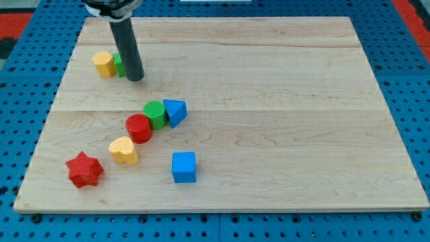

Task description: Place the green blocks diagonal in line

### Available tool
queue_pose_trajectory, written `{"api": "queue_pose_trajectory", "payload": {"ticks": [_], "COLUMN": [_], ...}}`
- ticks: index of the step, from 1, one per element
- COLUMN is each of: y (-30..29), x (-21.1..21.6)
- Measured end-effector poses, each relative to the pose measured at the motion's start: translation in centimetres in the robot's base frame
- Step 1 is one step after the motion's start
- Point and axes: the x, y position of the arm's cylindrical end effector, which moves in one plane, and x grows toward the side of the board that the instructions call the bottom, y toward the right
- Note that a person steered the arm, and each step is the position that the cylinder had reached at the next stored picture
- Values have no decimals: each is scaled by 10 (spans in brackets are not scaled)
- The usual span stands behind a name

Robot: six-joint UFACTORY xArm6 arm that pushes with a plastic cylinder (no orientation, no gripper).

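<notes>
Upper left: my tip touching green block, shape hidden, beside yellow block. Green cylinder mid-left, between red cylinder and blue block. No pincer fitted; rod holds nothing.

You will find nothing to read here: no text, label, brand, number or sign shows on the desk, on any coloured block, or on the dark rod above them.
</notes>
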Motion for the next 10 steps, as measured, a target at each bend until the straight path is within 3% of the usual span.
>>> {"api": "queue_pose_trajectory", "payload": {"ticks": [2,5,6,7,9,10], "y": [71,-15,19,50,53,53], "x": [27,84,106,110,48,76]}}
